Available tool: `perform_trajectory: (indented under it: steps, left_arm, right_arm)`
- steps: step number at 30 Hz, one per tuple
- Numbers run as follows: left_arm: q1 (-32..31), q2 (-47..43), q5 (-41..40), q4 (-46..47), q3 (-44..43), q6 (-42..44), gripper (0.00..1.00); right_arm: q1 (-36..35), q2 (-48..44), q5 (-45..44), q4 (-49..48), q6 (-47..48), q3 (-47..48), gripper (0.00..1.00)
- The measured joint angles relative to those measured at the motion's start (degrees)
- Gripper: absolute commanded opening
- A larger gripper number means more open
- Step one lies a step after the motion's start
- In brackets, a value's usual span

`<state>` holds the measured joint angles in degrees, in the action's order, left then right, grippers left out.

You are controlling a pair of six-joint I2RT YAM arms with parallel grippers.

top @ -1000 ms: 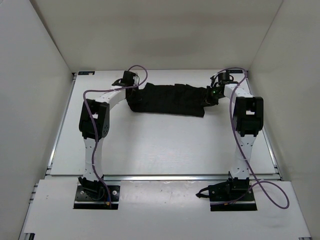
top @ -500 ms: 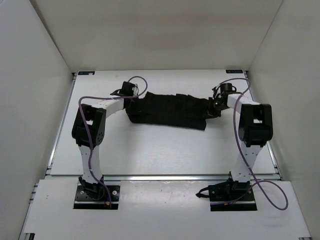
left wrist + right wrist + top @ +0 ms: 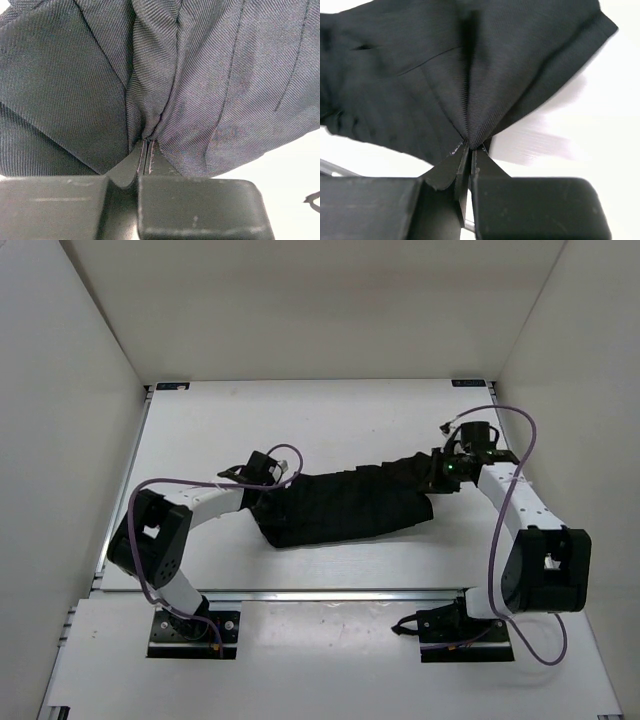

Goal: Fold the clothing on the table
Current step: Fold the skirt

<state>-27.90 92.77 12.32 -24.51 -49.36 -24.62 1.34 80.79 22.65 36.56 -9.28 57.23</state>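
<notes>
The black pleated clothing (image 3: 345,505) stretches across the middle of the white table (image 3: 330,425), its right end raised. At its left end, my left gripper (image 3: 268,486) is shut on a pinch of the fabric; in the left wrist view the cloth (image 3: 165,75) bunches into the closed fingertips (image 3: 146,142). My right gripper (image 3: 441,469) is shut on the right end of the clothing, and the right wrist view shows the fabric (image 3: 445,75) gathered to a point between its tips (image 3: 470,146).
White walls (image 3: 75,440) enclose the table on the left, right and back. A metal rail (image 3: 330,593) runs along the near edge in front of the arm bases. Purple cables loop over both arms.
Both arms have drawn the clothing from the far part of the table toward the near side. The left gripper closed on the fabric during this move. The garment now lies slanted, right end higher.
</notes>
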Motion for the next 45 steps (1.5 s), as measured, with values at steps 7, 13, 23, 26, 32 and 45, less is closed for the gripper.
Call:
perform_trajectory:
  steps: [7, 13, 23, 26, 32, 45]
  left_arm:
    - [0.2, 3.0, 5.1, 1.3, -1.7, -0.2, 0.00]
    - [-2.7, 10.2, 11.2, 3.7, -8.0, -1.0, 0.00]
    - [-8.4, 22.9, 16.9, 9.2, -21.6, -4.5, 0.00]
    - [-8.3, 24.8, 18.9, 11.2, -22.9, -6.4, 0.00]
    - [-7.5, 26.1, 20.4, 14.6, -23.5, -8.7, 0.00]
    - [-2.6, 20.4, 25.0, 25.9, -10.8, -15.3, 0.04]
  right_arm:
    - [-12.3, 0.9, 2.8, -3.4, -4.5, 1.0, 0.00]
    - [-19.8, 6.6, 4.5, -4.7, -8.3, 9.5, 0.00]
    - [-21.2, 8.7, 5.0, -6.7, -13.2, 18.9, 0.00]
    - [-22.7, 8.7, 6.1, -9.6, -16.0, 16.0, 0.00]
    - [-26.9, 8.7, 8.4, -14.9, -21.1, 7.6, 0.01]
    - [-27.1, 8.6, 10.9, -23.8, -28.1, 0.3, 0.44]
